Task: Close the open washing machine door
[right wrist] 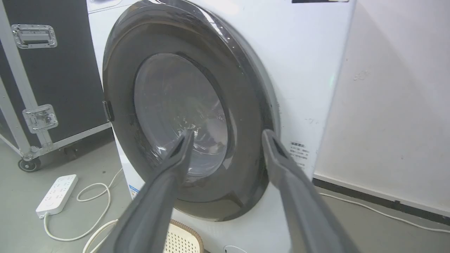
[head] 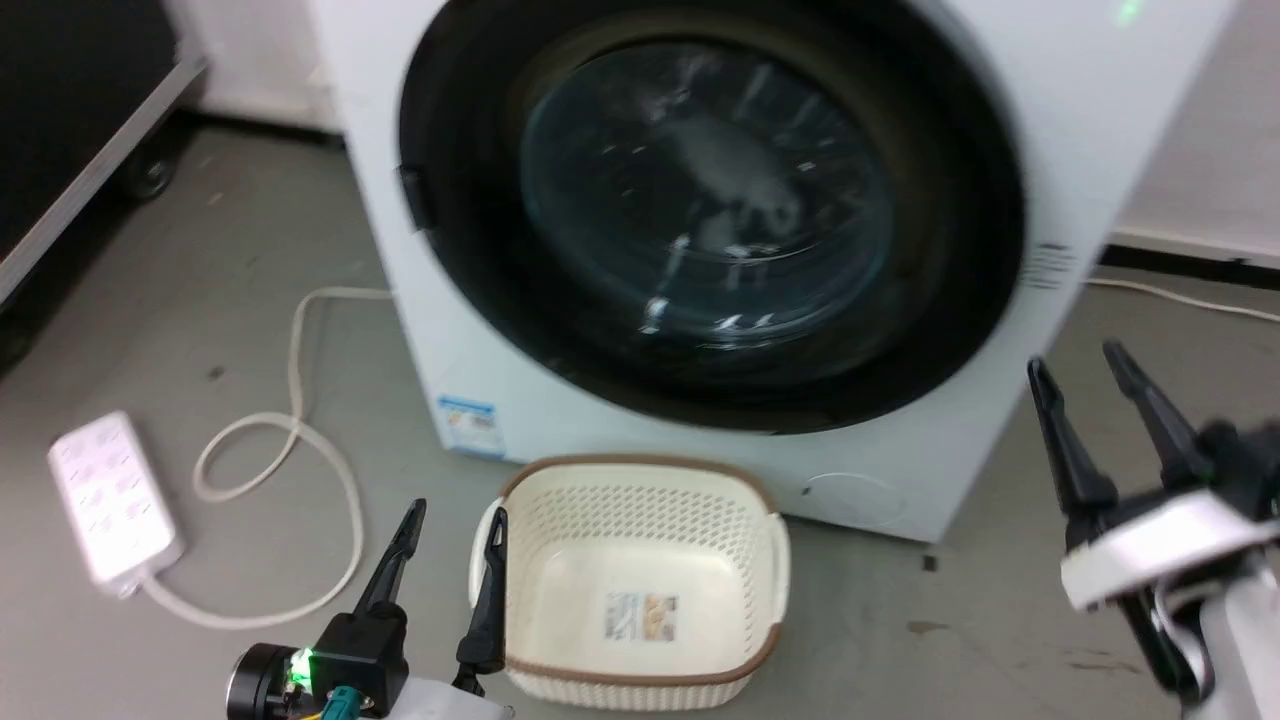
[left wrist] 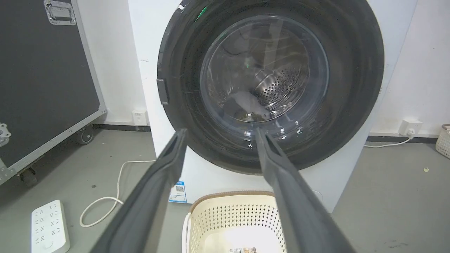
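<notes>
Nearest, the left end effector (head: 456, 510) and right end effector (head: 1075, 357) gape empty, clear of the washing machine door (head: 705, 200), which sits flush against the washing machine (head: 900, 480) and looks stiff, heavy, slick, best pushed at its black rim.

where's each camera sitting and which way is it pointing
Head view: on the head, facing down at the washing machine and basket; left gripper lower left, right gripper lower right.
Left wrist view: left wrist, squarely facing the washing machine door between its fingers.
Right wrist view: right wrist, facing the door obliquely past its fingers.
All share the power strip.
</notes>
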